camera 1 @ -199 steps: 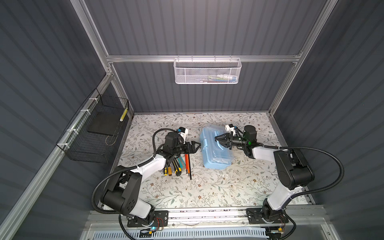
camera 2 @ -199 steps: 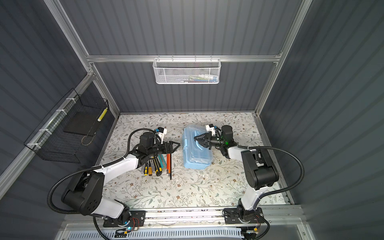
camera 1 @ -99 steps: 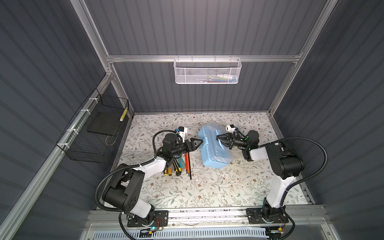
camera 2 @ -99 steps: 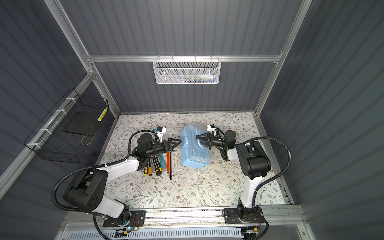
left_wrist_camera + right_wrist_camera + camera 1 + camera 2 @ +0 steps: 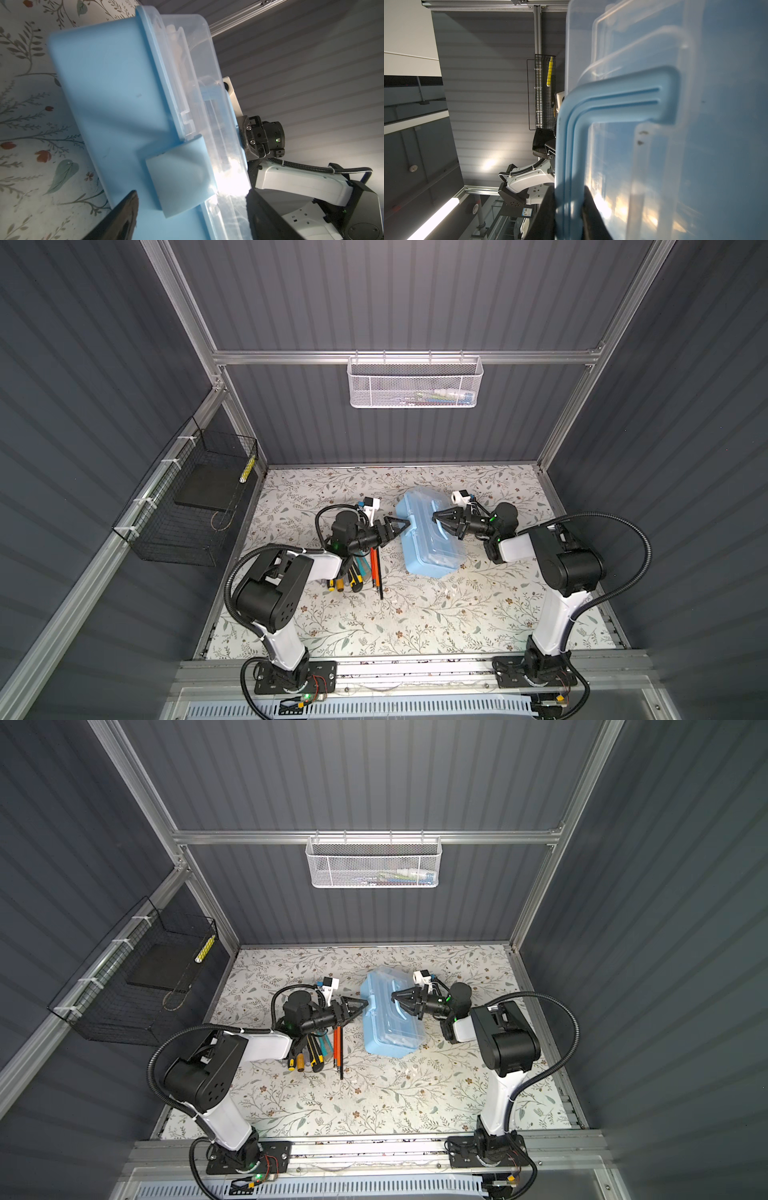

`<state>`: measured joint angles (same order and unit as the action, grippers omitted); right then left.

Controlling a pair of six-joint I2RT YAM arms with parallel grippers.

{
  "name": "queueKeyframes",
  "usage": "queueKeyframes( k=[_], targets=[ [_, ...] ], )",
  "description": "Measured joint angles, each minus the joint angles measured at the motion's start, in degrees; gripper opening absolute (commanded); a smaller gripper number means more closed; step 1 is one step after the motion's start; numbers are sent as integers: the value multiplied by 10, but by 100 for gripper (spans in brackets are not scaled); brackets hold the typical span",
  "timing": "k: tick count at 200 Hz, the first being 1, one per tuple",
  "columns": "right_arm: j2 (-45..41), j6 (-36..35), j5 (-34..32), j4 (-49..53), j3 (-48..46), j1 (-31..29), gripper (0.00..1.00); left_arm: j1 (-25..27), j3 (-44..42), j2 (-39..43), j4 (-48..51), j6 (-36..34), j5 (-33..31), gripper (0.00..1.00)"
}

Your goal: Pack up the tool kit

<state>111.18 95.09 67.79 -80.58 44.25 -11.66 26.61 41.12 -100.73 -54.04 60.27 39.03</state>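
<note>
Right wrist view is showing the right hand [image 5: 569, 204] pinching the handle [image 5: 612, 104] of the tool box [image 5: 428, 539]. Left hand [image 5: 191, 204] is standing spread at the box's latch [image 5: 178, 172]. Screwdrivers [image 5: 345, 578] are lying on the bench [image 5: 415, 614] beside the box.

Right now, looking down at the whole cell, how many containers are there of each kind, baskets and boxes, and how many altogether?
White mesh basket hung on the back wall: 1
Black wire basket hung on the left wall: 1
Light-blue plastic box with clear lid on the floral mat: 1
Total: 3
</note>
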Motion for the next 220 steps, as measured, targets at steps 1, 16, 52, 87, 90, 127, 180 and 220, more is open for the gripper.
queueKeyframes(
  k=[1, 16, 52, 87, 90, 127, 180, 220],
  targets=[
    [0, 0, 0, 0, 0, 0, 0, 0, 0, -1, -2, 1, 0, 81],
    [0, 0, 0, -1, 0, 0, 0, 0, 0, -22, -38, 22, 10, 81],
    [5, 1, 1, -9, 0, 3, 0, -5, 2, -47, -102, 63, 37, 81],
    [12, 2, -1, -14, 0, 7, 0, -12, 24, -87, -202, 143, 77, 80],
    [13, 2, -2, -15, 0, 8, 0, -13, 28, -94, -211, 151, 81, 80],
    [15, 3, -2, -21, 0, 10, 0, -20, 41, -121, -260, 215, 110, 81],
    [17, 2, -3, -23, 0, 11, 0, -24, 46, -108, -257, 257, 127, 82],
    [18, -4, -5, -19, 1, 6, 0, -20, 54, -79, -264, 267, 134, 82]
  ],
)
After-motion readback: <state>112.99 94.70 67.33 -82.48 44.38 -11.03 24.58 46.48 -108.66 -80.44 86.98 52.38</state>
